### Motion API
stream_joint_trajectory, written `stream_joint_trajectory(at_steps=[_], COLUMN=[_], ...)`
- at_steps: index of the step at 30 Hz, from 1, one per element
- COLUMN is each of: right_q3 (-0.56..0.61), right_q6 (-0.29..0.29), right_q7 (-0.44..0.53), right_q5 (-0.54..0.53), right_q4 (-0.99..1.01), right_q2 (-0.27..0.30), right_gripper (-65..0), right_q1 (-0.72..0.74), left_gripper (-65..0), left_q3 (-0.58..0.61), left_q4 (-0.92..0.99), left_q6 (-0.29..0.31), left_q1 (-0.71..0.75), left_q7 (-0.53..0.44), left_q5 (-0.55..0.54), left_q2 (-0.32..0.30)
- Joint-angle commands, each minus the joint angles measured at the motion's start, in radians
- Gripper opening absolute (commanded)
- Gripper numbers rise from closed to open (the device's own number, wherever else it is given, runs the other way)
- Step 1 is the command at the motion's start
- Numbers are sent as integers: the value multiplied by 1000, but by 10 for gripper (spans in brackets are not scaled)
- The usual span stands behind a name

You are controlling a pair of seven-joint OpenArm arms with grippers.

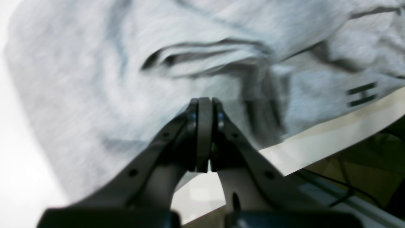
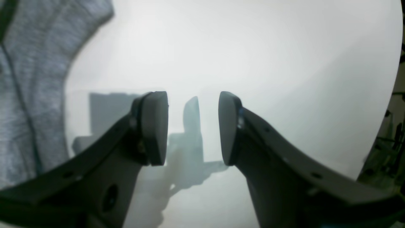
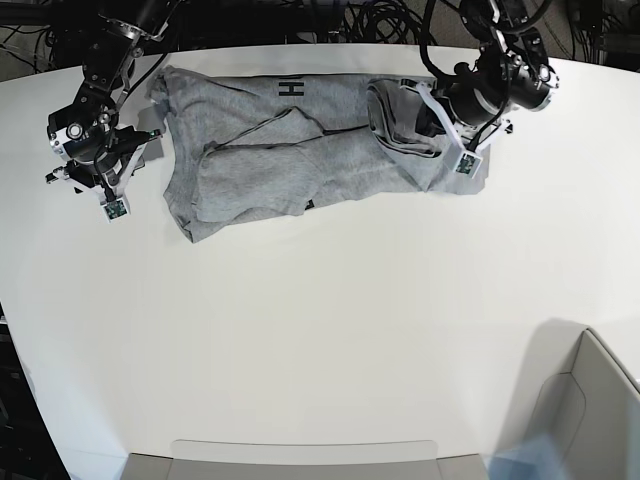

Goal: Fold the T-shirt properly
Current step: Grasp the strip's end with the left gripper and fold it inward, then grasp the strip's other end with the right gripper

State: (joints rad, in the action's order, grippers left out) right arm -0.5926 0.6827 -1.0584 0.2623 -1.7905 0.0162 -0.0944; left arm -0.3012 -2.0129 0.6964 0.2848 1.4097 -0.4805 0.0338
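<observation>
Leftward, T-shirt (image 3: 300, 150) edge beside table (image 3: 320, 330).

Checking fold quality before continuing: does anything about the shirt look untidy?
Yes. The T-shirt lies rumpled, with creases and a bunched fold beside the left pincer; its edges are uneven, not squared.

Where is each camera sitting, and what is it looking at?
Left wrist: rides the left arm, looking past the left gripper, jaws shut, at the crumpled grey T-shirt.
Right wrist: rides the right arm, looking past the right gripper, jaws open, at the bare white table.
Base: high up, looking down on the table, shirt and both arms.
All three views show the T-shirt.
</observation>
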Motion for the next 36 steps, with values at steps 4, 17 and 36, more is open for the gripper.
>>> stream_joint_trajectory(at_steps=[4, 17, 36], right_q3=[0, -5, -10], right_q6=[15, 15, 15], right_q7=[8, 8, 8], right_q5=[-5, -5, -11], right_q4=[-19, -21, -39], right_q2=[8, 8, 8], right_gripper=[-388, -388, -388], right_q1=[14, 11, 64], left_gripper=[-650, -650, -650], left_q3=[-2, 7, 254], left_q4=[4, 80, 90], left_q6=[2, 2, 2], left_q1=[-11, -158, -195], left_q7=[-13, -13, -13], left_q5=[-13, 36, 35], left_q2=[-2, 4, 91])
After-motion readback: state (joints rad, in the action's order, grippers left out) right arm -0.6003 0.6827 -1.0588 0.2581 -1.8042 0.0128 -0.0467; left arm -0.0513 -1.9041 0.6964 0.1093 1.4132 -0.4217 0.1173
